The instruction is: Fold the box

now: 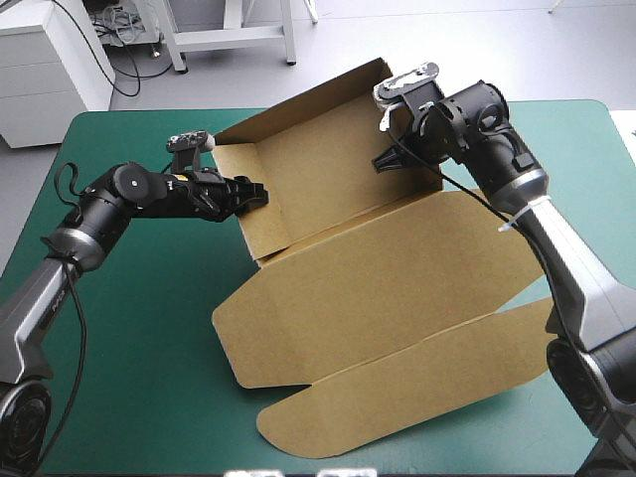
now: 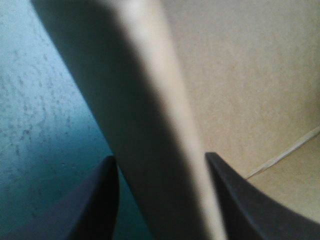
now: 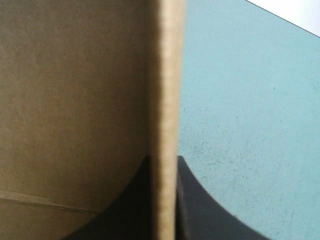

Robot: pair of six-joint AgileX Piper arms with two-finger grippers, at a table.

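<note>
The box (image 1: 378, 278) was tilted, its right end held up off the teal-green cover (image 1: 149, 338), its lid flat. My right gripper (image 3: 164, 158) pinched the box's right wall. My left gripper (image 2: 160, 156) stood open astride its left wall, holding nothing. I judged that the unheld wall could flop outward. I couldn't tell whether those fingers touched it. My right arm hid the box's far corner.

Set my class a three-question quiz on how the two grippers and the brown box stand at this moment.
1. True or false: the box lies wholly flat on the teal-green cover.
2. The right gripper is: A) shut on the edge of a raised wall of the box; B) open above the cover; C) resting on the flat lid.
3. Fill in: the left gripper has the box's ____ wall between its fingers.
Key: 1 false, its right end is raised; 2 A; 3 left.
</note>
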